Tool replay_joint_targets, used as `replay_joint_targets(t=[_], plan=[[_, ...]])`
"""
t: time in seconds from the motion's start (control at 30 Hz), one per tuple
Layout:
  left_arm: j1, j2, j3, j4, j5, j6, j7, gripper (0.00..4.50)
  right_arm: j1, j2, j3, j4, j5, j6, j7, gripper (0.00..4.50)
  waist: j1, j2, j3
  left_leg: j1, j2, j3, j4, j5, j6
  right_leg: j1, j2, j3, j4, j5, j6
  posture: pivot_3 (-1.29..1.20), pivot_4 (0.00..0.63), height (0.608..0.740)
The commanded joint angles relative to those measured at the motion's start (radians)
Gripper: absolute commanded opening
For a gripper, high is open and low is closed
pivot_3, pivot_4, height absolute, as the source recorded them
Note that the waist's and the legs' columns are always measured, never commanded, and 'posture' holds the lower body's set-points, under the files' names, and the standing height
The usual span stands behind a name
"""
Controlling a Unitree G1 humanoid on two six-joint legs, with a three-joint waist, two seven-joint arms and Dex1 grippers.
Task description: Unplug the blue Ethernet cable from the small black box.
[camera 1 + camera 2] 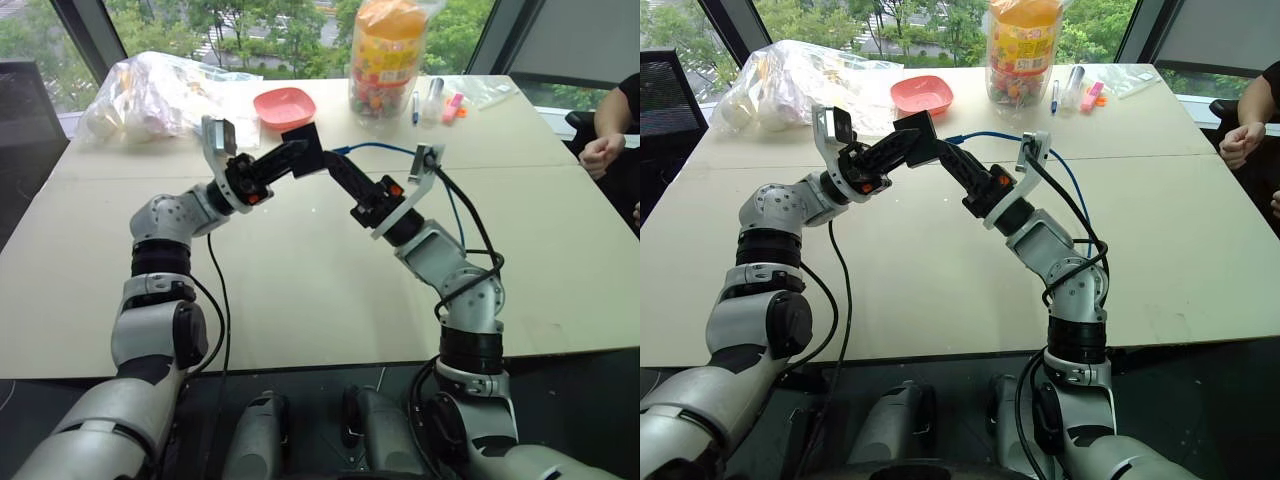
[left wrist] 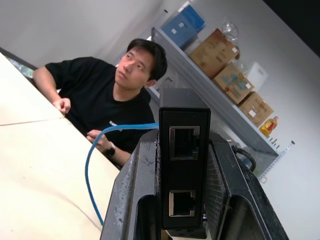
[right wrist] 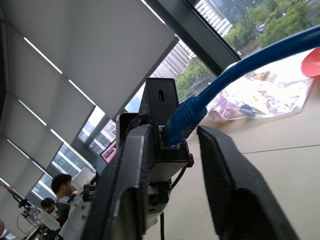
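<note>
Two grippers mid-table, pink bowl (image 1: 285,106), candy jar (image 1: 388,62) behind

My right gripper (image 3: 172,175) has the blue Ethernet cable (image 3: 235,70) crossing between its jaws; the small black box (image 3: 159,102) blocks just ahead.

Box (image 1: 302,144) between hands, above table (image 1: 300,270)

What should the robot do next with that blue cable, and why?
Probably close the right gripper on the plug's boot and pull it straight out. The blue Ethernet cable still sits in the small black box, which the left gripper clamps, and the right fingers flank the plug.
</note>
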Motion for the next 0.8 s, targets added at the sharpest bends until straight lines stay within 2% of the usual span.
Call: replay_joint_targets(t=[0.03, 0.27, 0.4, 0.6, 0.7, 0.8], plan=[[-0.008, 0.005, -0.003, -0.039, -0.027, -0.003, 0.005, 0.5, -0.025, 0.011, 0.013, -0.005, 0.013, -0.013, 0.012, 0.02, 0.0, 0.0, 0.0, 0.0, 0.0, 0.0, 0.0, 0.0, 0.0, 0.0, 0.0, 0.0, 0.0, 0.0, 0.0, 0.0, 0.15, 0.74], [0.001, 0.015, -0.01, -0.04, -0.025, -0.015, 0.018, 0.5, -0.016, 0.021, 0.01, 0.009, 0.003, -0.019, 0.0, 0.02, 0.0, 0.0, 0.0, 0.0, 0.0, 0.0, 0.0, 0.0, 0.0, 0.0, 0.0, 0.0, 0.0, 0.0, 0.0, 0.0, 0.15, 0.74], [0.007, 0.056, 0.009, -0.034, -0.027, -0.027, 0.024, 0.5, -0.032, 0.019, -0.059, 0.058, 0.02, -0.051, -0.045, 0.02, -0.001, 0.0, 0.0, 0.0, 0.0, 0.0, 0.0, 0.0, 0.0, 0.0, 0.0, 0.0, -0.001, 0.0, 0.0, 0.0, 0.15, 0.74], [0.002, 0.14, 0.05, -0.01, -0.043, -0.049, 0.032, 0.5, -0.11, -0.114, -0.141, 0.167, 0.02, -0.071, -0.031, 0.02, 0.003, 0.0, 0.0, -0.001, 0.0, 0.0, 0.0, 0.0, 0.0, 0.0, 0.0, 0.0, -0.001, 0.0, -0.001, 0.0, 0.15, 0.74], [0.001, 0.142, 0.055, -0.001, -0.039, -0.077, 0.041, 0.5, -0.176, -0.19, -0.164, 0.246, 0.0, -0.074, -0.002, 0.02, 0.003, 0.001, 0.0, -0.002, 0.0, 0.0, -0.001, 0.0, 0.0, 0.0, -0.001, 0.0, -0.004, -0.001, -0.002, 0.0, 0.15, 0.74], [0.002, 0.114, 0.037, -0.01, 0.006, -0.161, 0.091, 0.5, -0.255, -0.287, -0.139, 0.33, -0.087, -0.092, 0.058, 0.02, 0.001, 0.001, 0.0, -0.003, -0.001, 0.0, -0.001, 0.0, 0.0, 0.0, -0.001, 0.0, -0.007, -0.001, -0.002, 0.0, 0.15, 0.74]])
